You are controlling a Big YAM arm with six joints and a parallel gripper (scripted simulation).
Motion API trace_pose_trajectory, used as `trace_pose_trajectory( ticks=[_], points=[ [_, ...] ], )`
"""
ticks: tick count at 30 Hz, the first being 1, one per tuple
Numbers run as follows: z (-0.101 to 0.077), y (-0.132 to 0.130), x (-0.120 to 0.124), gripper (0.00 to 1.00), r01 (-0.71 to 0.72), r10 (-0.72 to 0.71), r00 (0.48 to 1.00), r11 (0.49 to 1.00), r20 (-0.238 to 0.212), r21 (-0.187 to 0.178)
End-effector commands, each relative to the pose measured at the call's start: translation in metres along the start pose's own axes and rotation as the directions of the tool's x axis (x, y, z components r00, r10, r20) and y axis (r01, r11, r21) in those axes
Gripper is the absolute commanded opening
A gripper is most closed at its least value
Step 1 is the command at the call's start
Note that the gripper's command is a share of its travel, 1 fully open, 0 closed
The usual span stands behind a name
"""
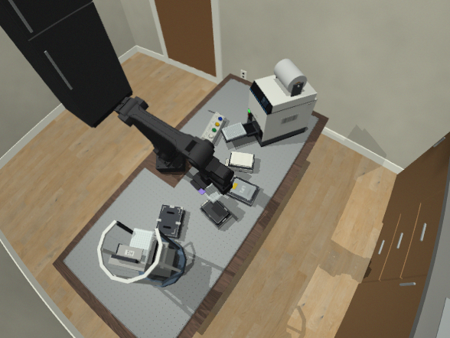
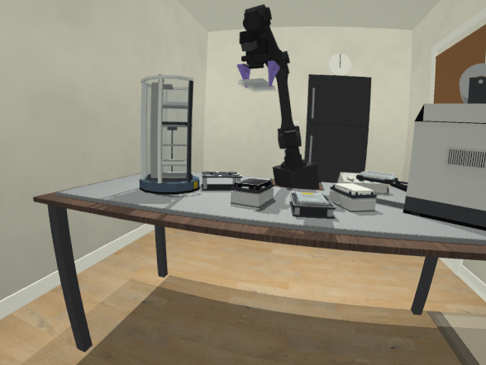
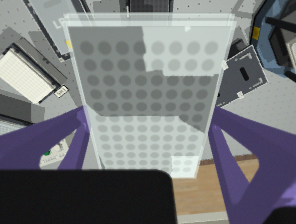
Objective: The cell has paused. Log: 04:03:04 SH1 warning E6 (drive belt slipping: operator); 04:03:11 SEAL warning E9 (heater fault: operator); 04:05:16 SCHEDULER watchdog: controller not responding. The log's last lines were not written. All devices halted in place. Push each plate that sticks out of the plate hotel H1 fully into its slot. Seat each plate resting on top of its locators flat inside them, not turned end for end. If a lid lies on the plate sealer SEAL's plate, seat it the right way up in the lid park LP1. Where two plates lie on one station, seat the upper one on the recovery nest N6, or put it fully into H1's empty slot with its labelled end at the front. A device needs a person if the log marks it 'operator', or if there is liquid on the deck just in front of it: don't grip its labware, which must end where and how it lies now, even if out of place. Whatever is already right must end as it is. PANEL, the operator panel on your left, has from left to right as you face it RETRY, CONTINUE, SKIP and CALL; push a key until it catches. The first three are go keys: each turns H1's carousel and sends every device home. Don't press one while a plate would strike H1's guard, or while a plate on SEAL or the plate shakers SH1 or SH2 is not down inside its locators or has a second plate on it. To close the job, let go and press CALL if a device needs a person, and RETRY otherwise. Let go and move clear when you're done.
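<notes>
My gripper (image 1: 208,191) hangs high over the middle of the deck, its purple fingers shut on the long sides of a clear well plate (image 3: 150,95). The plate hangs level, well above the table in the exterior view (image 2: 255,83). Below and to one side lies the dark empty nest (image 1: 170,220), which also shows in the wrist view (image 3: 244,75). The plate hotel H1 (image 1: 138,252) stands at the near left end, with a white plate (image 1: 141,238) showing at its top. A shaker with a dark plate (image 1: 216,212) sits right under my gripper.
The lid park LP1 (image 1: 243,190) with a yellow mark lies beside that shaker. A second shaker carries a white plate (image 1: 242,160). The sealer (image 1: 281,107) stands at the far end with a plate (image 1: 234,131) on its drawer. The key panel (image 1: 213,127) lies beside it.
</notes>
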State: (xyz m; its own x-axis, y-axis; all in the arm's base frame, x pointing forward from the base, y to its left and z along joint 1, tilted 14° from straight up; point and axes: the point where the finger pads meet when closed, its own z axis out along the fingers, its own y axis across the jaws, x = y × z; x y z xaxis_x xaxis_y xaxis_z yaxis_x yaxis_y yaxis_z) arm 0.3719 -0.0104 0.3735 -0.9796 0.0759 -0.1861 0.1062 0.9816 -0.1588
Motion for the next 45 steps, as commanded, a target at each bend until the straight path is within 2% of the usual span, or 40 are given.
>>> trace_pose_trajectory(
  ticks=[1, 3, 39, 40, 42, 45],
  points=[
    [-0.024, -0.002, -0.009, 0.84, -0.021, 0.021, 0.999, 1.000, 0.049, -0.005],
    [-0.016, -0.002, -0.005, 0.84, -0.018, 0.018, 0.999, 1.000, 0.028, -0.002],
    [-0.016, -0.002, -0.005, 0.84, -0.016, 0.016, 0.999, 1.000, 0.029, -0.002],
    [-0.012, -0.010, 0.006, 0.84, -0.063, 0.063, 0.998, 0.998, 0.017, 0.000],
    [-0.012, -0.010, 0.006, 0.84, -0.063, 0.063, 0.998, 0.998, 0.017, 0.000],
    [-0.008, -0.018, 0.012, 0.84, -0.160, 0.160, 0.987, 0.987, 0.008, -0.001]
  ],
)
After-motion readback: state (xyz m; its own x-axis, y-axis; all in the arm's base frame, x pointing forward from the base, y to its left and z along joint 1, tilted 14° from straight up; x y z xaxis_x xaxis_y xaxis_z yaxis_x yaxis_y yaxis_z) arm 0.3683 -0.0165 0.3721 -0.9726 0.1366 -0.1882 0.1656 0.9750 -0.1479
